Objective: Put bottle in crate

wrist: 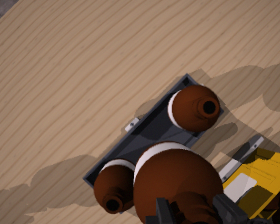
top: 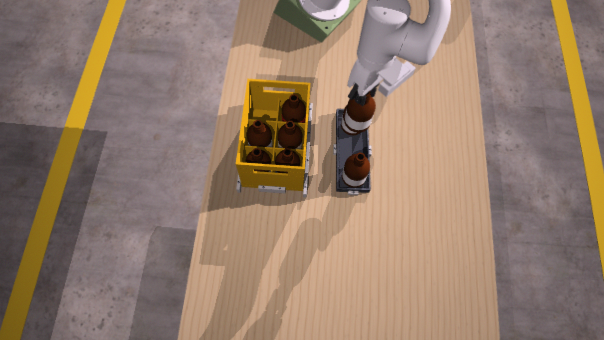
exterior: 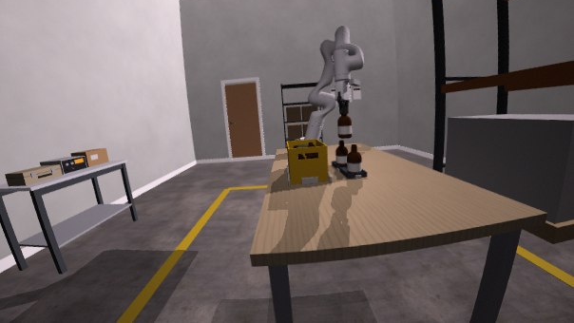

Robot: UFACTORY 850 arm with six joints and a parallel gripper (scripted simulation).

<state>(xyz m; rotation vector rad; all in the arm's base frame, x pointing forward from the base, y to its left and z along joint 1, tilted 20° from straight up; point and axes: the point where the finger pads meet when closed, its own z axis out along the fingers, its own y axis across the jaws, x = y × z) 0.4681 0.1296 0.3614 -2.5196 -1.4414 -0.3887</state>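
Wood table, brown bottle w/ white label, hand gripping neck

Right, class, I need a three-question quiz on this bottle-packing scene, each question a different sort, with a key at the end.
1. True or false: the tool is shut on the neck of a brown bottle lifted clear above the tray.
2. How many bottles stand in the yellow crate?
A. four
B. five
C. six
3. Fill in: the crate's free slot is in the row nearest the arm's green ____.

Key
1. true
2. B
3. base
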